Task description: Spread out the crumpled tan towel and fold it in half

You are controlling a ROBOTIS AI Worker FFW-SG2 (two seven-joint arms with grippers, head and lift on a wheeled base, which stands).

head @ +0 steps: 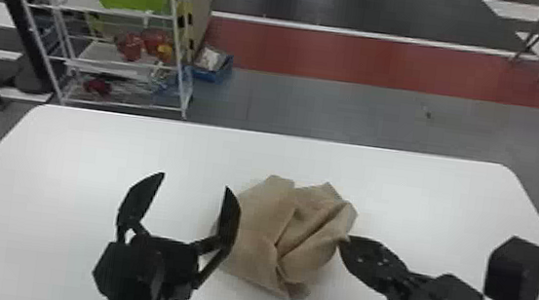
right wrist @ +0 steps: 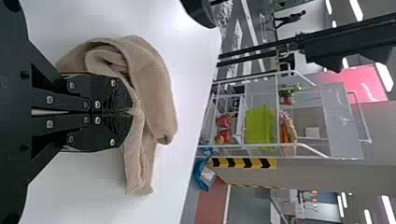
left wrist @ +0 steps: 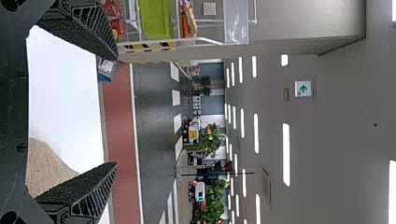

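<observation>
**Right gripper (head: 346, 240) pinches crumpled towel (head: 262, 220)**

The towel lies bunched on the bench (head: 87, 149), a bit of its edge clamped in the right gripper's closed fingers. The left gripper (head: 195, 180) gapes wide by the towel's left side.
</observation>
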